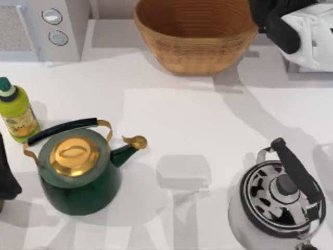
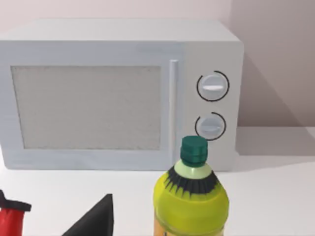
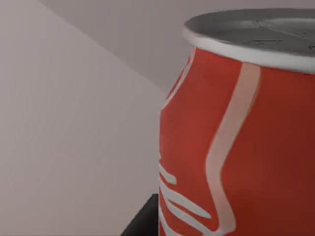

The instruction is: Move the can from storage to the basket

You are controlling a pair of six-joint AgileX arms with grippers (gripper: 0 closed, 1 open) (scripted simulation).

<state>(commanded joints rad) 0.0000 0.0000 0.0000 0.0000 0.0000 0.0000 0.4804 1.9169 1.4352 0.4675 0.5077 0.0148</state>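
Right arm [image 1: 304, 31]: up at the far right corner of the table [image 1: 208, 125], white shell and black end, just beside the right rim of the basket [image 1: 195, 47]; cut off by the frame. Right gripper: open or closed, cannot tell. Left arm [image 1: 6, 177]: low at the left edge, a black mass near the green kettle [image 1: 78, 172] and the bottle [image 1: 16, 112]; mostly out of frame. Left gripper: open or closed, cannot tell either.

By count: one can [image 3: 241, 142], seen very close from the right wrist, red with white script and a grey lid, upright before plain pale walls; lower part cut off, so what it rests on or what holds it cannot be told. One basket, oval, tan, woven, at the far middle of the table, far rim cropped. Two kettles: dark green with a gold lid, gold spout tip and black handle at the near left; a black-and-white patterned kettle [image 1: 281, 200] with a black handle at the near right, partly cropped; well apart from each other. One bottle, yellow-green with a dark green cap, standing just beyond the green kettle's handle. One microwave [image 1: 49, 26], white, at the far left corner, with two round dials [image 2: 212, 86]; door closed in the left wrist view.

Hard to make out: a black wedge [image 2: 93, 219] beside the bottle; a small red thing [image 2: 10, 221] with a dark top, cropped, too little to name; a dark sliver [image 3: 140, 221] below the can.
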